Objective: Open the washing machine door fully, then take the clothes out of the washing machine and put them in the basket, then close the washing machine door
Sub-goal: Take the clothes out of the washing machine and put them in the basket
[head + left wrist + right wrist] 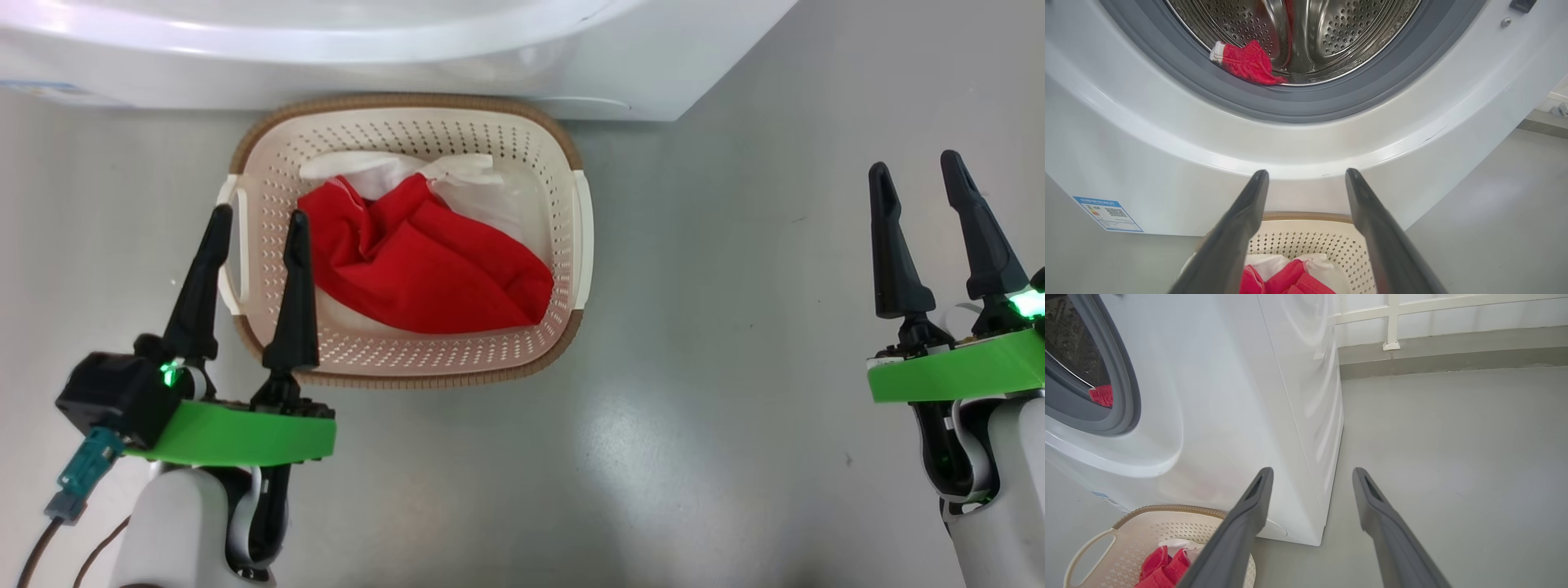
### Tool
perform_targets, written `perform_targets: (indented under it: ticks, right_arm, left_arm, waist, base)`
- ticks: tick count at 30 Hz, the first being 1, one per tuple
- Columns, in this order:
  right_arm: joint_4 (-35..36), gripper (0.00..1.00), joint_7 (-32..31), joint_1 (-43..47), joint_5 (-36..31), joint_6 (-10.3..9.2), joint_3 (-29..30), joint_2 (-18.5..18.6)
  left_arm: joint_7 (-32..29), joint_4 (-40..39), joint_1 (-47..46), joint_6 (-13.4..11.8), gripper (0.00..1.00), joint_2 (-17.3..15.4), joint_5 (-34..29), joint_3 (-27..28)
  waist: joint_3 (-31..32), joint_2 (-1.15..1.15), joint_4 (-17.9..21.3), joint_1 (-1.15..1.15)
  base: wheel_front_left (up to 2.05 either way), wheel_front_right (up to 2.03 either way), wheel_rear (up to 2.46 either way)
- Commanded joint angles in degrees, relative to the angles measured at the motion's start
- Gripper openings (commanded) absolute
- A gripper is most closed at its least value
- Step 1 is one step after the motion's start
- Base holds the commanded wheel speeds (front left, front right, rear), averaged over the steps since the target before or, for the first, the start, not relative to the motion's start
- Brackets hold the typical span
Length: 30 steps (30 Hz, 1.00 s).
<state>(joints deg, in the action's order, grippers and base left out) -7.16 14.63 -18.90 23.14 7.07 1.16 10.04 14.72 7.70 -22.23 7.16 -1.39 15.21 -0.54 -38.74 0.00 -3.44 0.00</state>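
Left wrist view: the left gripper (1306, 173) stood with its two dark fingers spread wide and empty. The basket (1306, 241) sat just beneath its tips and the washing machine (1290, 143) rose right ahead. Above and beyond the tips, a red piece of the clothes (1247, 63) lay at the lip of the drum (1351, 32), against the gasket (1331, 102).

Judging from that, the door could trap this piece in the seal if closed too soon. A careless reach could also snag the limp fabric on the holed steel or pinch the soft grey rubber.

The red and white bundle (433, 261) lay crumpled just past the left fingertips, inside the stiff, perforated cream plastic with its brown woven-look rim. The right gripper (914, 162), likewise parted and empty, hung over smooth grey floor (694, 367), with the basket well off to its left. The machine's front was glossy, white and curved.
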Motion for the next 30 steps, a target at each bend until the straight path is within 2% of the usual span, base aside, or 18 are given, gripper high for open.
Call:
perform_targets:
  ticks: [1, 30]
  right_arm:
    - [0.97, 1.00, 0.37, 2.41, 0.07, 0.42, -1.23, 0.04]
    - [-1.84, 1.00, 0.37, 15.47, 1.27, 0.42, -1.63, -0.20]
  left_arm:
    - [0.28, -1.05, 2.19, 0.07, 1.00, -1.49, -0.47, 1.78]
    - [0.28, 0.00, 16.08, 0.32, 1.00, -2.06, -3.89, 5.06]
  waist:
    - [0.97, 0.00, 0.19, 0.00]
    - [23.66, 0.00, 2.05, 0.00]
  base:
    - [0.00, 0.00, 0.00]
    - [0.00, 0.00, 0.00]
